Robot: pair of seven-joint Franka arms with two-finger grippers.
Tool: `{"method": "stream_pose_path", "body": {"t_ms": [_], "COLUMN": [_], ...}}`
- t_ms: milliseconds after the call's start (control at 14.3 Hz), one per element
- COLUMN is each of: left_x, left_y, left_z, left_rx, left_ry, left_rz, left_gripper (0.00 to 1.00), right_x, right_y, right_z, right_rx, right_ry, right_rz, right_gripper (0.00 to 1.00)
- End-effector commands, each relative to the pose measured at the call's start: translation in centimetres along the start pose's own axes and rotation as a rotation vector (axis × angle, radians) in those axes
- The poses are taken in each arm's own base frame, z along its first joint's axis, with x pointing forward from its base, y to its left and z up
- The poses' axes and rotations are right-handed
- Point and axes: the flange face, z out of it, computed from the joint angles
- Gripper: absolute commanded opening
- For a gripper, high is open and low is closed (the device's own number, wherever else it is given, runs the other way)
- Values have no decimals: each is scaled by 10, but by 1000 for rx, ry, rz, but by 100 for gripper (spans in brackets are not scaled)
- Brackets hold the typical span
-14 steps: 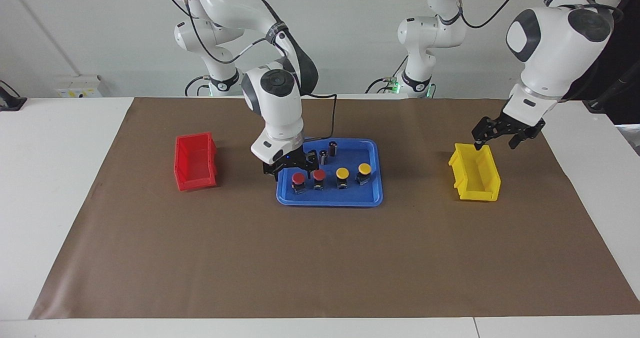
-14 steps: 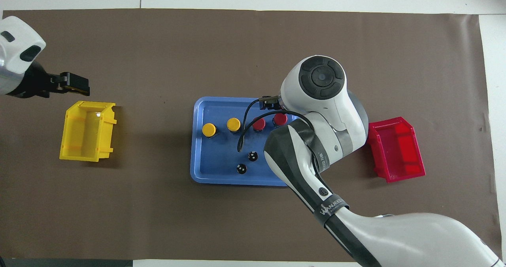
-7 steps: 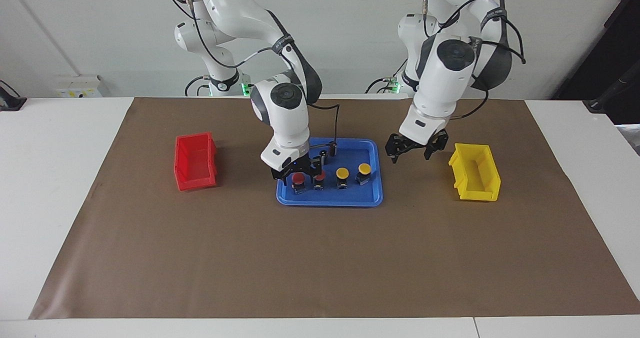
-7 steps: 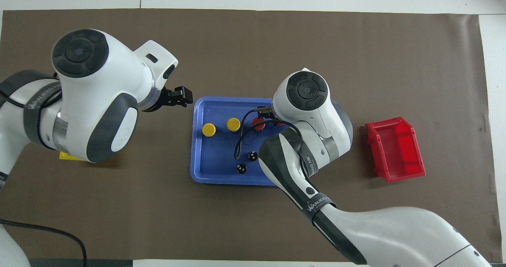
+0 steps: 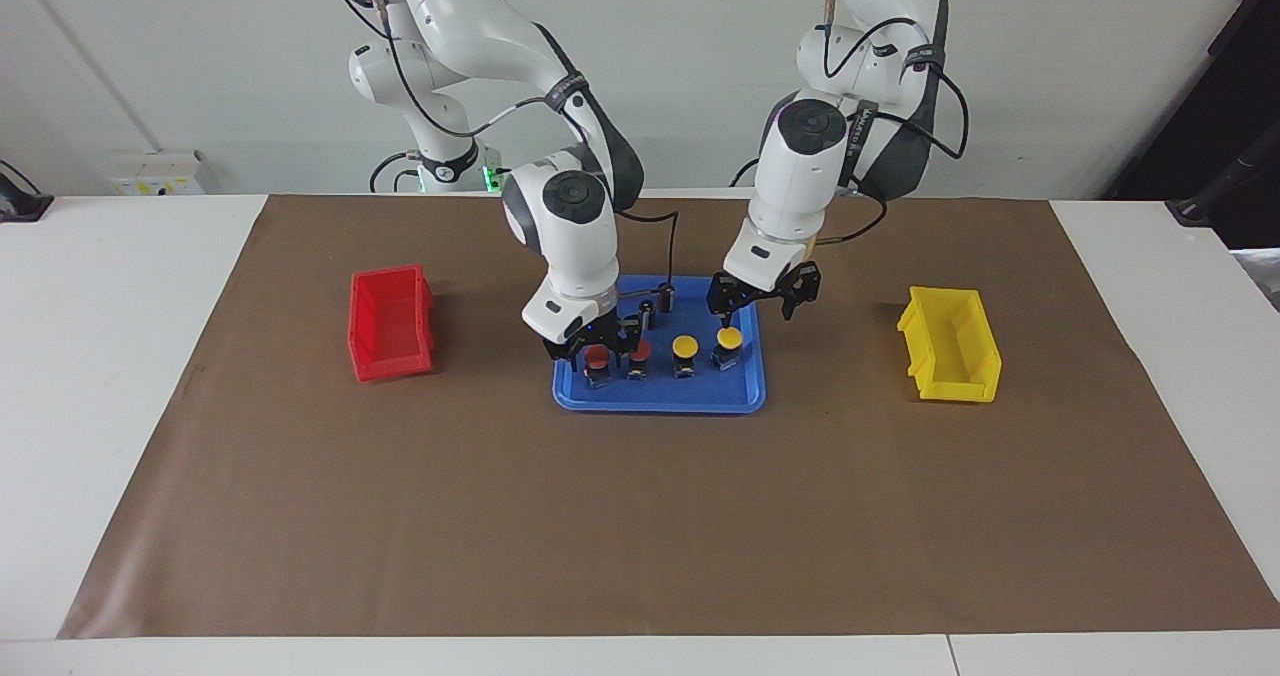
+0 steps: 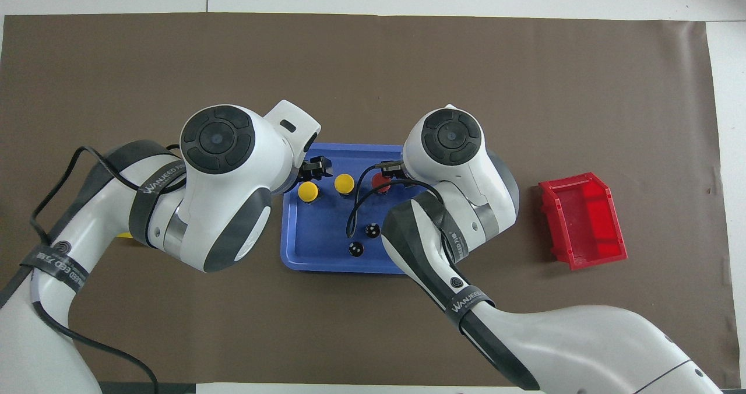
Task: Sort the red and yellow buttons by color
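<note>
Your right pincer (image 5: 598,348) sits down in the blue tray (image 5: 660,399), its fingers on either side of a red button (image 5: 597,357); I cannot tell whether they grip it.
Your left pincer (image 5: 754,301) hangs spread open over the tray, just above the yellow button (image 5: 730,338) at the tray's left-arm end. In the tray's row farther from the robots stand two red buttons, the second (image 5: 640,351) beside the first, then two yellow, one (image 5: 685,345) mid-row. Two dark cylinders (image 5: 656,303) stand nearer the robots. The red bin (image 5: 389,322) and yellow bin (image 5: 950,344) flank the tray on the worktop.
</note>
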Motion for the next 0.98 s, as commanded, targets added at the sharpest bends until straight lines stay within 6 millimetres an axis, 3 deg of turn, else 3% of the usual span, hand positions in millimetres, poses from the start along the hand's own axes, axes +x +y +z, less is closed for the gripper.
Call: {"method": "stream_pose_path", "body": {"t_ms": [0, 139, 279, 418, 557, 697, 836, 906], "left_x": [-8, -12, -11, -11, -11, -10, -11, -12], "left_y": [-5, -10, -10, -9, -9, -7, -3, -1], "left_z": [21, 28, 29, 33, 39, 46, 48, 50], "left_rx": [-12, -6, -12, -11, -20, -19, -28, -27], "left_ry": [3, -5, 1, 0, 13, 12, 22, 21], "left_rz": [-18, -20, -26, -26, -26, -31, -48, -45], "left_gripper": [98, 94, 84, 81, 79, 77, 76, 76], "right_x": [-7, -7, -7, -2, 10, 9, -5, -18], "right_y": [3, 2, 2, 0, 19, 79, 168, 206], "right_z": [0, 0, -2, -10, -44, -91, -134, -144], "right_rx": [14, 19, 19, 23, 15, 14, -1, -1], "right_ry": [-2, -5, -5, 3, -2, 7, -41, -56], "right_rz": [9, 13, 12, 12, 19, -10, -44, -57], "right_gripper": [50, 41, 24, 16, 16, 16, 16, 16]}}
